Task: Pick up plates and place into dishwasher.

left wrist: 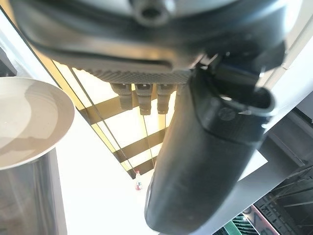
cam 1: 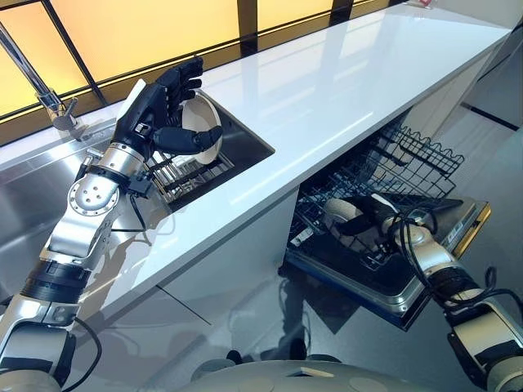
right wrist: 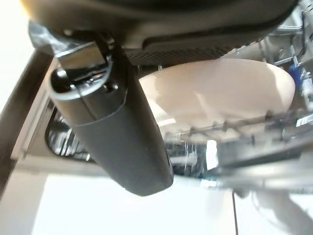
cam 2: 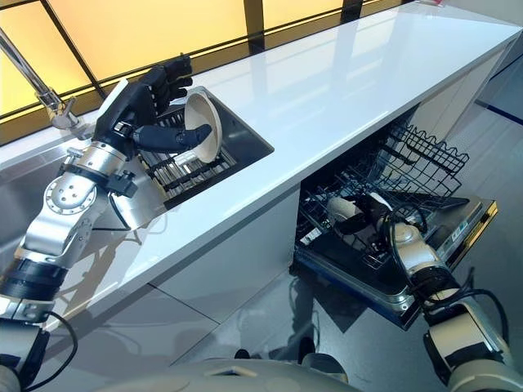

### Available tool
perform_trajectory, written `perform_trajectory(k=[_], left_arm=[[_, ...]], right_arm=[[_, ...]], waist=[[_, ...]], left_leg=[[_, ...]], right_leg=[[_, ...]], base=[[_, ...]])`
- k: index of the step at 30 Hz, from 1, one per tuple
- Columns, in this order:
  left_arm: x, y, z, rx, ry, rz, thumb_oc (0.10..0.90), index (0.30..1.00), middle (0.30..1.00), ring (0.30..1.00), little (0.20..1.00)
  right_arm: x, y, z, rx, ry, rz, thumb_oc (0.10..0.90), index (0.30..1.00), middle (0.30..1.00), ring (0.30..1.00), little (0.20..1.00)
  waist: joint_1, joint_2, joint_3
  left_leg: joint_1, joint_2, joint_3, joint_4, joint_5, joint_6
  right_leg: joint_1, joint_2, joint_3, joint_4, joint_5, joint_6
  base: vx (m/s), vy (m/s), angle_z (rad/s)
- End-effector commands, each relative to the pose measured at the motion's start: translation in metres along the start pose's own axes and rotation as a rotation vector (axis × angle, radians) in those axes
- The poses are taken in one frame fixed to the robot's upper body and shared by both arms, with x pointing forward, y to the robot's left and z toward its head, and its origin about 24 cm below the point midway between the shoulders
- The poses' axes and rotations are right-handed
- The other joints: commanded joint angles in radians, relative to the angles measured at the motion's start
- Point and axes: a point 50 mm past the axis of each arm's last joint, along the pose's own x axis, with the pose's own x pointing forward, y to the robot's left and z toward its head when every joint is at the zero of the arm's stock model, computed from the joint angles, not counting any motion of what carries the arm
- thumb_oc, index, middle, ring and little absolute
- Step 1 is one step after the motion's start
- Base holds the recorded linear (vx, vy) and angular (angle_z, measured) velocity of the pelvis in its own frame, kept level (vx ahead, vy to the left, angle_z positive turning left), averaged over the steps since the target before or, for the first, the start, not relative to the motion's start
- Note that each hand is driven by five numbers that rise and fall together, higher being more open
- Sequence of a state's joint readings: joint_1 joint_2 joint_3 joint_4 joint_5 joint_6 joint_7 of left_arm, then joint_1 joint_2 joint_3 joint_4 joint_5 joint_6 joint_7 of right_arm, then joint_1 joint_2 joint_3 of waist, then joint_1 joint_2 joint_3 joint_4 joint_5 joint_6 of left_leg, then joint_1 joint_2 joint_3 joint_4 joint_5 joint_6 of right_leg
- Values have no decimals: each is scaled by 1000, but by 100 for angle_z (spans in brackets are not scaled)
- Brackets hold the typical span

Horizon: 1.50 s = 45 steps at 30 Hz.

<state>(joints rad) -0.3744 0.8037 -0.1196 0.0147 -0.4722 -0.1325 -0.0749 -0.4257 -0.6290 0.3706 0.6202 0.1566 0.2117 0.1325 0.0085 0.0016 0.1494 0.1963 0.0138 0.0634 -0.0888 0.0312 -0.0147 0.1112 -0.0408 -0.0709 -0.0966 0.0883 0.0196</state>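
We record one cream, round, shallow plate standing on edge in the dish rack inside the steel sink, with the left robot hand beside it, fingers straight and spread, thumb reaching across its lower face. A second plate of the same cream colour stands among the wires of the lower dishwasher rack, under the white surface. We note the right robot hand against that plate, though we cannot tell whether its fingers grip it.
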Motion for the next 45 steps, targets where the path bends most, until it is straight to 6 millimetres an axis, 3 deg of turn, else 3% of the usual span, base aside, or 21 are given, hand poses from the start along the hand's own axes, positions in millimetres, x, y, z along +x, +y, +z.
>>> perform_trajectory(k=[1, 12, 26, 42, 45], left_arm=[[21, 6, 57, 26, -289, 17, 800, 900, 900, 900, 900], [15, 13, 56, 49, -284, 32, 800, 900, 900, 900, 900], [4, 25, 54, 79, -269, 75, 800, 900, 900, 900, 900], [-6, 31, 50, 118, -245, 99, 800, 900, 900, 900, 900], [-8, 41, 51, 168, -225, 133, 800, 900, 900, 900, 900]], right_arm=[[-5, -22, 46, -37, -190, -67, 800, 900, 900, 900, 900], [-26, -42, 63, -35, -324, -139, 800, 900, 900, 900, 900], [-66, -79, 82, -115, -498, -402, 800, 900, 900, 900, 900], [-97, -86, 97, 95, -769, -497, 800, 900, 900, 900, 900], [-102, -90, 98, 170, -799, -495, 800, 900, 900, 900, 900]], waist=[[-2, -14, -72], [-25, -16, -72], [-55, -14, -68], [-66, -7, -70], [-64, -6, -71]], left_leg=[[-41, -24, -47, 2, -11, 4], [-36, -20, -33, 2, -13, 4], [-35, -19, -17, 2, -17, 7], [-36, -17, -6, 2, -20, 5], [-38, -18, -6, 2, -19, 4]], right_leg=[[35, -38, -40, 9, -3, 52], [34, -34, -27, 9, -4, 54], [28, -25, -3, 9, -2, 57], [24, -28, -1, 9, -2, 61], [23, -28, -2, 9, -1, 62]], base=[[0, 0, 0], [0, 0, 0], [-2, 0, -1], [0, 0, -1], [0, 0, 0]])
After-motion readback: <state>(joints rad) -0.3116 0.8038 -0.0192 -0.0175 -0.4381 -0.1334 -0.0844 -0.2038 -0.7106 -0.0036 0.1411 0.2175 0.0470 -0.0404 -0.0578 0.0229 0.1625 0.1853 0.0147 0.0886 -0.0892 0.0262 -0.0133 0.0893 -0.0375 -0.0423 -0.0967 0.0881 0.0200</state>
